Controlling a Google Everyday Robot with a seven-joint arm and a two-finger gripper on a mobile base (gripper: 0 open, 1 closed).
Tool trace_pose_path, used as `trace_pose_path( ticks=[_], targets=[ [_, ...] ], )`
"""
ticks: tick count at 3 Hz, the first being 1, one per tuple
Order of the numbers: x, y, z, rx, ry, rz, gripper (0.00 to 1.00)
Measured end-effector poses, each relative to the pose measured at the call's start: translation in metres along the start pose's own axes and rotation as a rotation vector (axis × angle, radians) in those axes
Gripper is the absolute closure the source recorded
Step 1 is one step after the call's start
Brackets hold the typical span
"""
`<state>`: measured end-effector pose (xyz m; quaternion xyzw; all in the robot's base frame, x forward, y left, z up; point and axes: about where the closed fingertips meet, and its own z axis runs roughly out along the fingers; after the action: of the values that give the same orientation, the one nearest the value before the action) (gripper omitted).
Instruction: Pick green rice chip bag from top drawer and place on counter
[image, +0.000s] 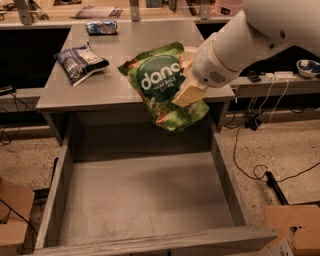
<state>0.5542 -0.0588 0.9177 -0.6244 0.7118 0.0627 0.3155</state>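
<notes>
The green rice chip bag (161, 86) hangs in the air, tilted, over the counter's front edge and the back of the open top drawer (140, 197). My gripper (186, 90) comes in from the upper right on a white arm and is shut on the bag's right side, with one cream finger (187, 92) across its front. The drawer is pulled out and its flat grey bottom is bare. The grey counter (120, 60) lies behind the bag.
A dark blue-and-white bag (80, 61) lies on the counter's left part. A small blue can (101, 27) lies at the counter's back. Cardboard boxes (292, 227) stand on the floor at both lower corners. Cables (260, 165) run across the floor at right.
</notes>
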Motion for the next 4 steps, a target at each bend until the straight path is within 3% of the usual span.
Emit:
trace_pose_path(
  ticks=[2,4],
  targets=[
    [-0.036,-0.049,0.037,0.001,0.059,-0.16,1.0],
    [-0.088,-0.102,0.075,0.01,0.101,-0.311,1.0]
  ],
)
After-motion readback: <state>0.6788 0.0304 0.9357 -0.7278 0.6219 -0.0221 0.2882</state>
